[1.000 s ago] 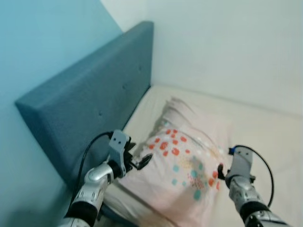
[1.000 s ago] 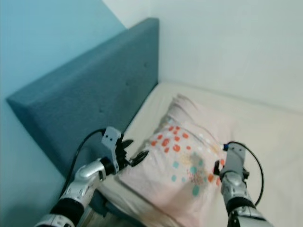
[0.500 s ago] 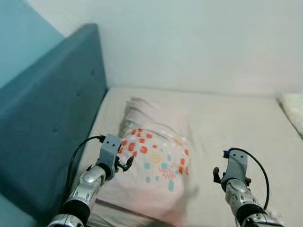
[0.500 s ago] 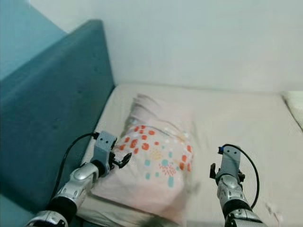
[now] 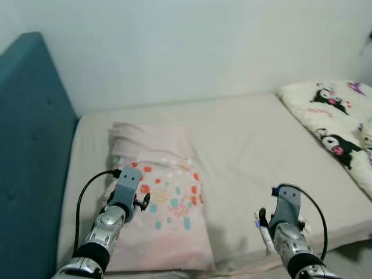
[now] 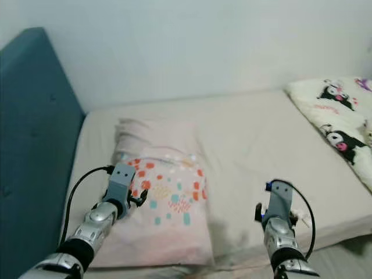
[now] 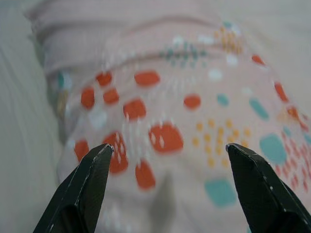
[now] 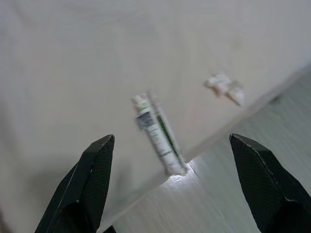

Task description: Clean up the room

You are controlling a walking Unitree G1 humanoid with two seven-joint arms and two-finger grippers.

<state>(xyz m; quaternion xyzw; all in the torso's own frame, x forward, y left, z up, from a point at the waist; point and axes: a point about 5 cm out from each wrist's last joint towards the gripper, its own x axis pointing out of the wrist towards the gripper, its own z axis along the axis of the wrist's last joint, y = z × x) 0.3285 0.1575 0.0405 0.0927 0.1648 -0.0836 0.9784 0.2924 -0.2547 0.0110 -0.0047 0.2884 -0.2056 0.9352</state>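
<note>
A pink pillow with orange and teal spots lies flat at the head of the bed. My left gripper hovers open just above the pillow's spotted face, fingers spread wide with nothing between them. My right gripper is open over the bare sheet near the bed's front edge. Below it lie a small white and green tube and a crumpled white scrap. In the eye views the left gripper sits at the pillow's left side, and the right gripper is well to the pillow's right.
A teal padded headboard runs along the left. A white blanket with black cartoon figures is bunched at the far right of the bed. A pale wall stands behind. Light floor shows past the bed's front edge.
The camera has swung right: the headboard slid left and the cartoon blanket came into view. My right gripper, earlier at the pillow's edge, is now over bare sheet.
</note>
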